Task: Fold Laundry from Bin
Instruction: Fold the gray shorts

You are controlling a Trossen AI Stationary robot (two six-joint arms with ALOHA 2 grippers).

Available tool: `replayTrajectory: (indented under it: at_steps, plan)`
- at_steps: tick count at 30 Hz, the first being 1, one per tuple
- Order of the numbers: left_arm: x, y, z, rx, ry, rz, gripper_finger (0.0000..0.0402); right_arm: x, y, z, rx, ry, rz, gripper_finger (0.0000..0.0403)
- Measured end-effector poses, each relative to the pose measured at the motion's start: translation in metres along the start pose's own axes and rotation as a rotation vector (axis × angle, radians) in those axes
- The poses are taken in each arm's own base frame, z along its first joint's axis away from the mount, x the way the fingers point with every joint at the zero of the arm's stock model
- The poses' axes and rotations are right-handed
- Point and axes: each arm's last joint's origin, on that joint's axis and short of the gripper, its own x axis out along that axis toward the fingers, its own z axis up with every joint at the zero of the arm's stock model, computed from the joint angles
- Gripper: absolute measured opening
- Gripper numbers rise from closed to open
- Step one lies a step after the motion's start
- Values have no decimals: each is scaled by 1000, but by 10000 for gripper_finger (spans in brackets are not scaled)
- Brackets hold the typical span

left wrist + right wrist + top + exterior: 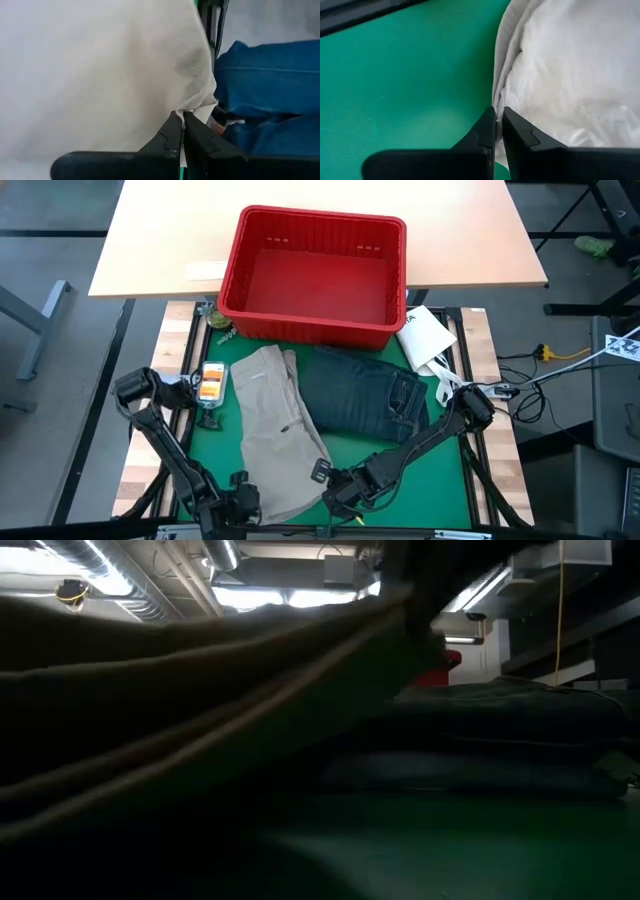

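From above, the red bin (315, 275) stands emptied at the table's far edge, the folded jeans (365, 395) lie on the green mat (400, 470) just beside the spread khaki trousers (275, 430), and both grippers sit at the trousers' near hem. In the wrist views, the left gripper (183, 121) and right gripper (499, 116) are each pinched onto that hem. This looks like the start of a fold; next, both should lift evenly and carry it toward the bin, clear of the jeans and the white packet (427, 335).
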Motion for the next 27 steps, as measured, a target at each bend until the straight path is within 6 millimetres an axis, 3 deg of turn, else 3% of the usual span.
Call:
replayTrajectory:
  at_steps: [7,14,20,27]
  plan:
    - [-1,-3,2,-9,-22,-30,12,-2,-2,1,-10,8,-13,21]
    - [0,-3,5,45,-29,-30,101,-2,-2,1,-9,8,-15,21]
    - [-1,-5,7,230,-52,-51,181,-2,-2,1,-9,8,-15,21]
    - [-6,-20,6,316,-124,-162,225,-2,-8,-3,54,15,-30,21]
